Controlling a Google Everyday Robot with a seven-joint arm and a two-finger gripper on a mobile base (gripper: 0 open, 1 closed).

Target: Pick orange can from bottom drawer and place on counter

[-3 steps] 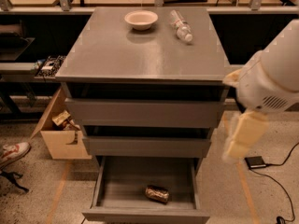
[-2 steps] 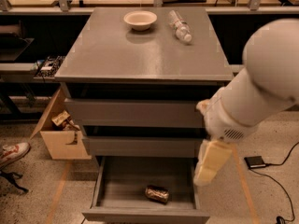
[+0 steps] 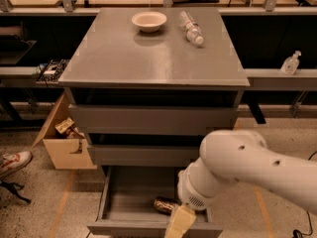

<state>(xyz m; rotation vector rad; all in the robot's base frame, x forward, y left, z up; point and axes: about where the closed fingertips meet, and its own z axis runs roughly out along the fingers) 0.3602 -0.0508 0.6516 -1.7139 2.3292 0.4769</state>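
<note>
The orange can (image 3: 162, 204) lies on its side in the open bottom drawer (image 3: 106, 198), near the drawer's front right; its right end is hidden behind my arm. My gripper (image 3: 179, 223) hangs at the drawer's front edge, just right of the can and a little nearer the camera. The white arm (image 3: 247, 167) reaches in from the right and covers the drawer's right side. The grey counter (image 3: 153, 58) is the cabinet's top, above the two upper drawer fronts.
A white bowl (image 3: 149, 20) and a clear plastic bottle (image 3: 191, 27) lie at the back of the counter. A cardboard box (image 3: 63, 139) stands left of the cabinet, with a shoe (image 3: 12, 162) on the floor. A pump bottle (image 3: 290, 63) sits on the right shelf.
My arm has swung down and left, from beside the cabinet's right edge to over the open drawer. The gripper now sits at the drawer's front, next to the can.
</note>
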